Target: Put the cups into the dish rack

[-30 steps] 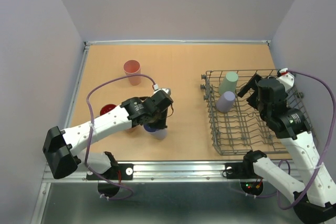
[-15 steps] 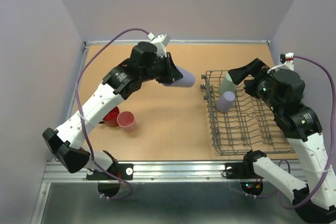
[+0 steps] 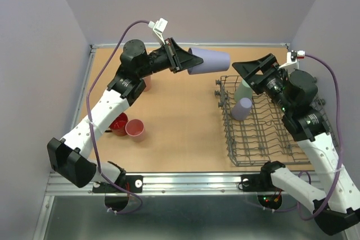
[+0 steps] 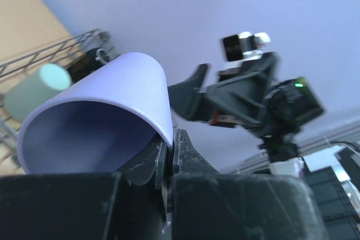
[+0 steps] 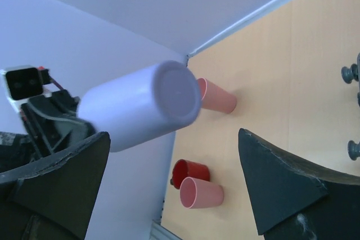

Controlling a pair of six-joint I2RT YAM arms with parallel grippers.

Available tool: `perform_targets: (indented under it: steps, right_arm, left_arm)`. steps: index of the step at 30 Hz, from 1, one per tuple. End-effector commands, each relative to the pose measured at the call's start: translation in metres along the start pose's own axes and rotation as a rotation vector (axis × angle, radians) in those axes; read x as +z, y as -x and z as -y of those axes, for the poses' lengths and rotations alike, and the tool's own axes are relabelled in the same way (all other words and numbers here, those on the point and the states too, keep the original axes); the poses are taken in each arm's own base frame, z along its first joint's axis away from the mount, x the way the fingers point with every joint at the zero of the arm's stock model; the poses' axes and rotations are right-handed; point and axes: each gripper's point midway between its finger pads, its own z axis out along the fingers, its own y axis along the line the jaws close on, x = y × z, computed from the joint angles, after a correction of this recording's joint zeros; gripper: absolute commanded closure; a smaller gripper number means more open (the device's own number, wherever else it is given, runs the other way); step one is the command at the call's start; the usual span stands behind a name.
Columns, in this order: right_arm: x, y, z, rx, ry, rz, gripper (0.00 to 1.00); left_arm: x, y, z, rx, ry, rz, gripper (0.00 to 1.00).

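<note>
My left gripper (image 3: 187, 60) is raised high and shut on the rim of a lavender cup (image 3: 208, 60), held on its side with its base toward the right arm. The left wrist view shows one finger inside and one outside the rim of this cup (image 4: 101, 111). My right gripper (image 3: 252, 66) is open and empty, facing the cup's base (image 5: 175, 91) a short way off. The grey wire dish rack (image 3: 281, 139) holds a sage-green cup (image 3: 244, 89) and another lavender cup (image 3: 242, 108).
A red mug (image 3: 117, 123) and a pink cup (image 3: 135, 129) lie on the table at the front left. Another pink cup (image 5: 217, 97) lies farther back, mostly hidden under the left arm in the top view. Walls stand close on both sides.
My left arm has lifted the lavender cup from the front of the table and carried it up and right. My right gripper has risen from over the rack and turned toward it.
</note>
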Motion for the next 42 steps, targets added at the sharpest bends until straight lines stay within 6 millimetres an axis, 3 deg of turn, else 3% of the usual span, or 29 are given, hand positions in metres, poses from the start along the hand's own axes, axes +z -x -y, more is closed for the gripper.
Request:
perform_targets:
  steps: [1, 9, 12, 19, 26, 39, 41, 42]
  right_arm:
    - [0.008, 0.005, -0.019, 0.066, 0.119, 0.041, 0.0]
    - [0.02, 0.008, -0.027, 0.128, 0.18, 0.061, 0.0]
    - [0.019, 0.013, -0.04, 0.145, 0.253, 0.082, 0.0]
    - [0.024, 0.011, -0.048, 0.195, 0.323, 0.075, 0.0]
    - [0.032, 0.0, -0.052, 0.237, 0.361, 0.052, 0.0]
    - [0.048, -0.017, -0.07, 0.238, 0.399, 0.023, 0.0]
    - [0.051, -0.017, -0.069, 0.238, 0.396, 0.025, 0.02]
    - [0.052, -0.016, -0.067, 0.245, 0.387, 0.03, 0.08]
  left_arm:
    - [-0.021, 0.019, 0.077, 0.095, -0.258, 0.06, 1.0]
    - [-0.029, 0.018, 0.086, 0.067, -0.314, 0.086, 1.0]
    - [-0.029, 0.015, 0.085, 0.045, -0.333, 0.083, 1.0]
    - [-0.031, 0.011, 0.077, -0.052, -0.382, 0.107, 1.0]
    - [-0.038, 0.009, 0.087, -0.094, -0.502, 0.154, 1.0]
    - [-0.021, 0.016, 0.074, -0.118, -0.46, 0.195, 1.0]
    - [-0.021, 0.015, 0.074, -0.121, -0.46, 0.197, 1.0]
    - [-0.02, 0.014, 0.077, -0.119, -0.464, 0.198, 1.0]
